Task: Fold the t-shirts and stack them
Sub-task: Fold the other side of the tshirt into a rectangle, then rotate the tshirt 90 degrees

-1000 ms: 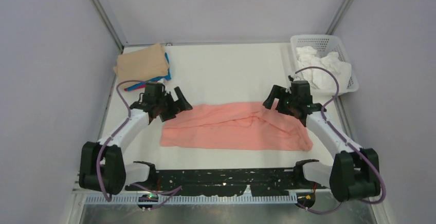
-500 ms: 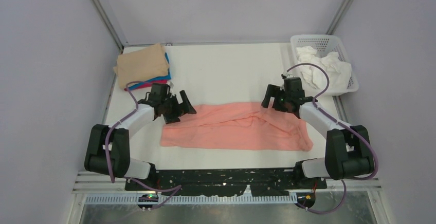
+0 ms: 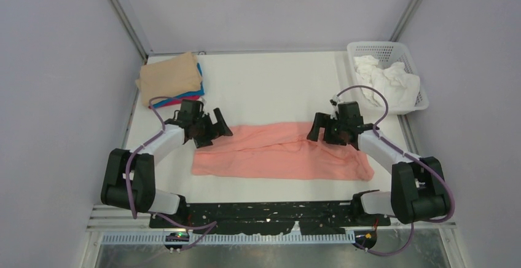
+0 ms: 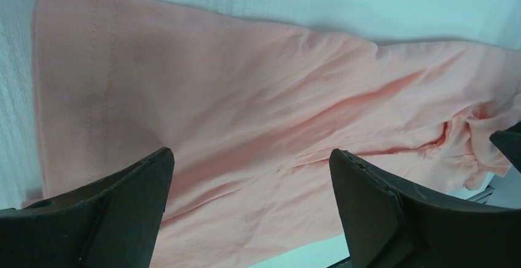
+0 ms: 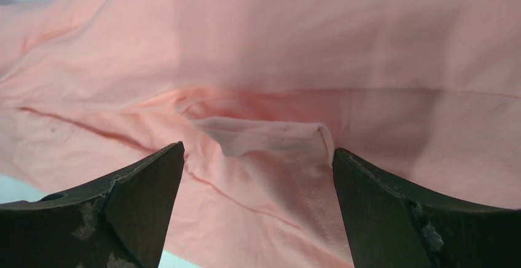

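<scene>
Top view: left gripper (image 3: 216,126) and right gripper (image 3: 321,130), both spread wide and empty, sit over opposite ends of the large salmon-pink cotton t-shirt (image 3: 276,154) lying across the white desk (image 3: 270,83). A folded tan-topped shirt stack (image 3: 169,76) is far left, and a white lattice basket (image 3: 386,49) far right.
Left wrist: the open jaws straddle smooth fabric; contact is uncertain.
Right wrist: the open jaws straddle a raised fold.

Both arms low and inward, left end effector (image 4: 250,153) and right end effector (image 5: 258,149) with jaws wide apart.
</scene>
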{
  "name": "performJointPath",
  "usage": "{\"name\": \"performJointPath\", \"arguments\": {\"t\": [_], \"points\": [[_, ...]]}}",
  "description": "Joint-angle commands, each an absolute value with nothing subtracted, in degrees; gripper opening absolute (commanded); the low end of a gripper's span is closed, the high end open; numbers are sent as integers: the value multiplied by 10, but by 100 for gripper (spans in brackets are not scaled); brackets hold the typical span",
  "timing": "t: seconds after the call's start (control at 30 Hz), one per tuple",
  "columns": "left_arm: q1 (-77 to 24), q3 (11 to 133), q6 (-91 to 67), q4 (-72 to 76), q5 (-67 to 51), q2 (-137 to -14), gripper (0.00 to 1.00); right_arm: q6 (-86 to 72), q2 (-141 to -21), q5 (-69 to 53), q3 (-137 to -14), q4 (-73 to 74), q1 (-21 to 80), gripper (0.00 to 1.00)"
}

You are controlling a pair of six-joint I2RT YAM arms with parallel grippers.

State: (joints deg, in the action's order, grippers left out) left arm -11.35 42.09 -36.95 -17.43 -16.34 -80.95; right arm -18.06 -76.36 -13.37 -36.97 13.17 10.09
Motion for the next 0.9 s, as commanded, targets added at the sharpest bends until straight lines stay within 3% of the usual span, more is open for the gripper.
{"name": "performJointPath", "arguments": {"t": [0.0,0.27,0.5,0.63,0.87], "points": [[-113,427,-358,-168,-150,-798,99,-172,-693,-195,-360,174,133,95],[-113,432,-359,-171,-138,-800,100,-274,-561,-161,-293,274,299,95],[-113,441,-356,-180,-135,-802,100,-252,-434,-116,-316,346,323,95],[-112,432,-359,-183,-135,-801,100,-365,-456,21,-325,384,313,95],[-113,388,-370,-187,-128,-785,100,-467,-598,94,-281,332,261,95]]}}
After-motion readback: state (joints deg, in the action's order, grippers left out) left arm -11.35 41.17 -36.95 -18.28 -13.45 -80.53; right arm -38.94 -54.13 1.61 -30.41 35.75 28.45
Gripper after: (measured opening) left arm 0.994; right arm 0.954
